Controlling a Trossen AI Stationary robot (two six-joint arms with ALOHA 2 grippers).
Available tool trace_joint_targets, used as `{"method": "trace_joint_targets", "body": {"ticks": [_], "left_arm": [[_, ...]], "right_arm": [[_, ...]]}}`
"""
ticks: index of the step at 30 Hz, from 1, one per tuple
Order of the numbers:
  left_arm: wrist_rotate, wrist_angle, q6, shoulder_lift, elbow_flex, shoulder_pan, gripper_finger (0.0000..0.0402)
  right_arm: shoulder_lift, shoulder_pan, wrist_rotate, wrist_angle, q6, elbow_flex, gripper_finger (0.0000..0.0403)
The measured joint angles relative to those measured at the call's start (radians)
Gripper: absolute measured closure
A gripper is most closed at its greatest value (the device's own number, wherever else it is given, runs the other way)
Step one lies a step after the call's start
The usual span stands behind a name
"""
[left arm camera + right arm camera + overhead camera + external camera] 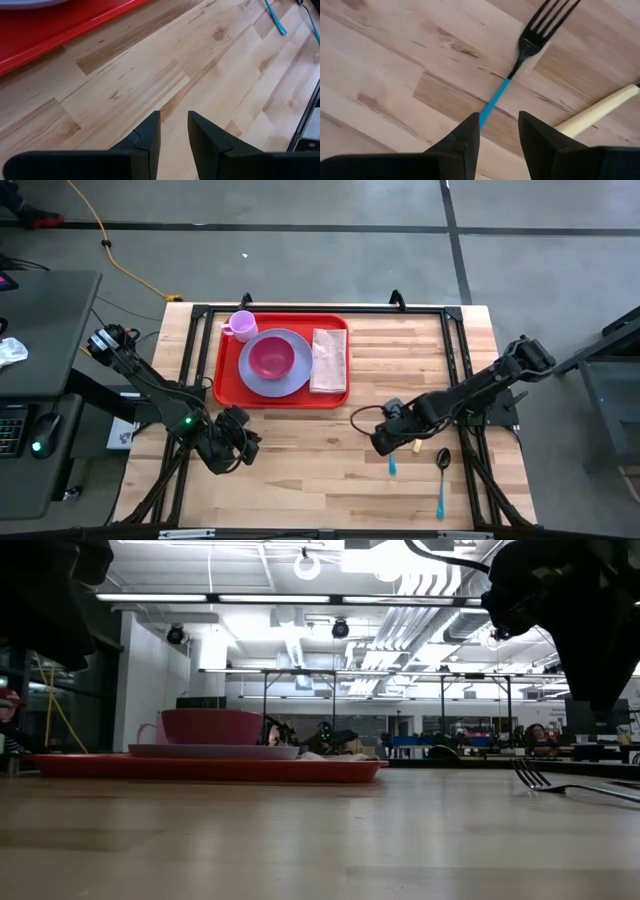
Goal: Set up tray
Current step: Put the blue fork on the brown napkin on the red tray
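Your wooden table (300, 460) stands on a grey floor, and the red tray (228, 385) lies flat on its far half, a bit to the left of the middle. On the tray you have a round lavender plate (290, 380) with a pink bowl (271, 357) sitting on it, a small pink cup (240, 325) at the far left corner, and a beige napkin (328, 360) lying along the right side. Your left gripper (228, 450) hangs over bare wood just in front of the tray's near left corner, not touching it; its fingers (150, 132) are a little apart and hold nothing. Your right gripper (385, 442) is off to the right of the tray, low over a fork with a blue handle (527, 47). Its fingers (467, 135) are a little apart too, with the blue handle lying on the table below them, not yet squeezed. A cream-handled piece (600, 110) lies just beside the fork, and a spoon with a blue handle (441, 475) lies near them.
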Motion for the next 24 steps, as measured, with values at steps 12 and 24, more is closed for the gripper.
{"method": "trace_joint_targets", "body": {"ticks": [12, 24], "left_arm": [[0.001, 0.009, 0.0, 0.0, 0.0, 0.0, 0.0273], [0.004, 0.01, 0.0, 0.0, 0.0, 0.0, 0.0273]], "right_arm": [[0.0, 0.0, 0.037, 0.107, -0.04, 0.0, 0.0289], [0.0, -0.009, -0.002, 0.179, 0.04, -0.127, 0.0289]]}}
